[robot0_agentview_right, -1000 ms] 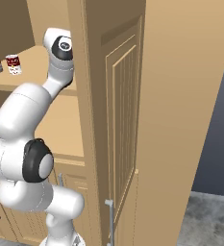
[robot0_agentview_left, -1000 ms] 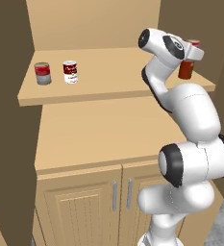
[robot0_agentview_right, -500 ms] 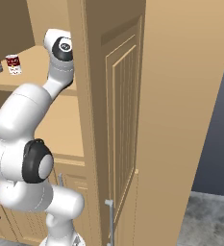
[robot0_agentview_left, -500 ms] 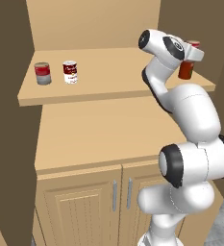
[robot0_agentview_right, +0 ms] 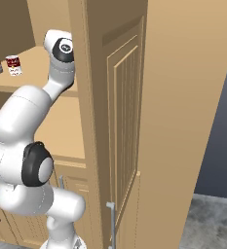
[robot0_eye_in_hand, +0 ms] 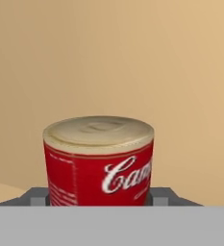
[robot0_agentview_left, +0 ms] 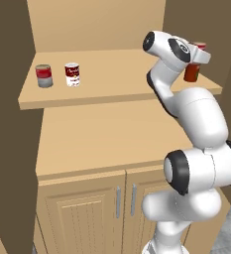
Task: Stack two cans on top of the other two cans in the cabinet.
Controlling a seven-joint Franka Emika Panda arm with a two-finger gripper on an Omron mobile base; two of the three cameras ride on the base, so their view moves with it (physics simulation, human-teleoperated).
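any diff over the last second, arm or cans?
The arm and the held can sank slightly. The gripper stays at the right end of the cabinet shelf, fingers closed on the red can. The red-and-grey can and labelled can sit where they were at the shelf's left.

The light tan wooden back wall (robot0_agentview_left: 94, 25) closes the recess above the shelf. Darker brown side walls (robot0_agentview_left: 8, 99) flank the recess on both sides. A tall light tan panelled side panel (robot0_agentview_right: 124, 121) stands at the unit's right edge. A mottled grey floor (robot0_agentview_right: 212, 223) lies at its base, below a dark blue-grey room wall (robot0_agentview_right: 219, 121). Lighting is even and diffuse.
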